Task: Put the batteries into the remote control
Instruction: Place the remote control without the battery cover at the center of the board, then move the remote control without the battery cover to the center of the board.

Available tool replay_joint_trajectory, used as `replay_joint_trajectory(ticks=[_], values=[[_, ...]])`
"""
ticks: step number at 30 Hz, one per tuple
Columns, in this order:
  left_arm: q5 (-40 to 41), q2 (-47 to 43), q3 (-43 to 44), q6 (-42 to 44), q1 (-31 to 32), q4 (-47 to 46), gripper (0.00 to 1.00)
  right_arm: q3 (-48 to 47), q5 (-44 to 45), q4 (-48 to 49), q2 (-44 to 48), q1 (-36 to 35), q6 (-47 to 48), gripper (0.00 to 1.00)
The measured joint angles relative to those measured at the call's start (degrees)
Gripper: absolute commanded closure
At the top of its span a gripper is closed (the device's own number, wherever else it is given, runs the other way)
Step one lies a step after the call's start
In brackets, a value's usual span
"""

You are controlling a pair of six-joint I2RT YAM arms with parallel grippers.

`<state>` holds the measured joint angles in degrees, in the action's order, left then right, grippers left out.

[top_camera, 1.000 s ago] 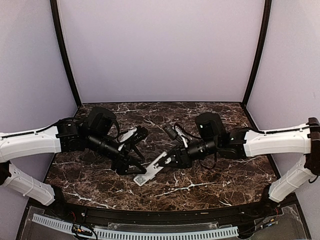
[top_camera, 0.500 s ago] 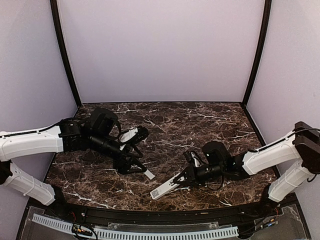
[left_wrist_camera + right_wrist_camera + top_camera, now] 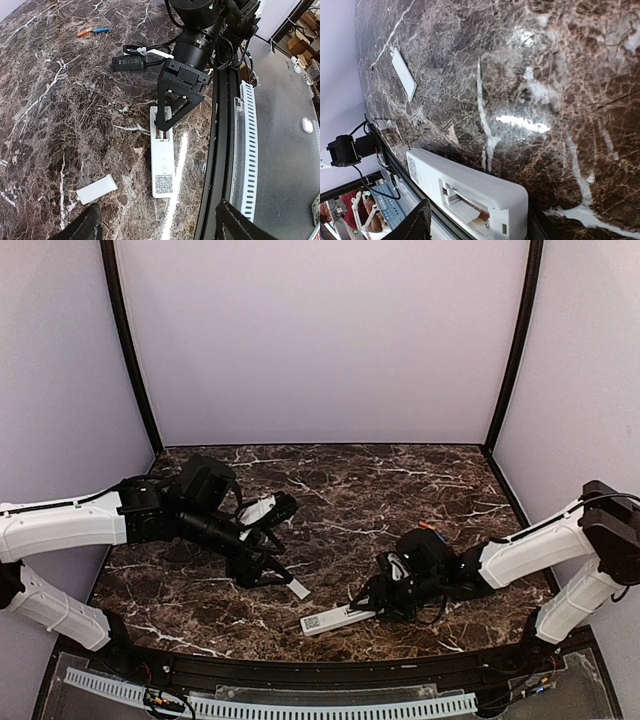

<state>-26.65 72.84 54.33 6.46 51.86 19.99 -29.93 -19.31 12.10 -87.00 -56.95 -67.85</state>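
One dark, marble-patterned desk carries every item inspected.

Left arm: stretched over the left half of the desk. The left hand has its fingers spread wide with nothing between them. It is held well above the surface, near a small white cover plate.

Right arm: angled down toward the front rim, right of centre. The right hand is at the remote control, fingers apart and set astride the end that holds the battery bay. The right wrist view shows a gap between one finger and the casing. Contact on the other side cannot be confirmed.

Remote control: lies flat on the desk, back face up, just beside the front rim. The battery bay is uncovered. A square printed code label sits near the end farther from the right hand.

Cover plate: a thin white rectangle lying flat on the desk. It is near the remote control but apart from it, between the two hands.

Batteries: the orange-red battery and the blue battery lie on the desk end to end in one line. They are well apart from the remote control, beyond the right arm's wrist toward the back. Both are outside the bay and in neither hand.
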Motion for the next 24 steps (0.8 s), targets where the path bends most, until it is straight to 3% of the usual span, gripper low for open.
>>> replay_joint_trajectory(ticks=[4, 11, 16, 18, 21, 24], values=[[0.1, 0.0, 0.0, 0.5, 0.0, 0.1, 0.23, -4.7, 2.6, -9.5, 0.2, -1.1, 2.4, 0.33], [0.3, 0.0, 0.0, 1.0, -0.3, 0.3, 0.23, -11.9, 7.5, -27.4, 0.2, -2.8, 7.8, 0.31], [0.8, 0.1, 0.0, 1.8, -0.3, 0.3, 0.23, -16.0, 10.2, -36.1, 0.2, -2.8, 12.3, 0.45], [1.2, 0.6, 0.0, 2.3, -0.3, 0.3, 0.22, -17.4, 10.4, -38.1, 0.2, -2.6, 14.4, 0.40], [2.3, 2.3, -0.4, 3.8, 0.0, 0.0, 0.12, -19.8, 10.4, -40.4, 0.2, -2.4, 18.6, 0.29], [5.9, 4.8, -2.3, 6.4, 2.8, -0.8, 0.07, -22.2, 11.0, -42.1, 1.1, -1.2, 22.2, 0.28]])
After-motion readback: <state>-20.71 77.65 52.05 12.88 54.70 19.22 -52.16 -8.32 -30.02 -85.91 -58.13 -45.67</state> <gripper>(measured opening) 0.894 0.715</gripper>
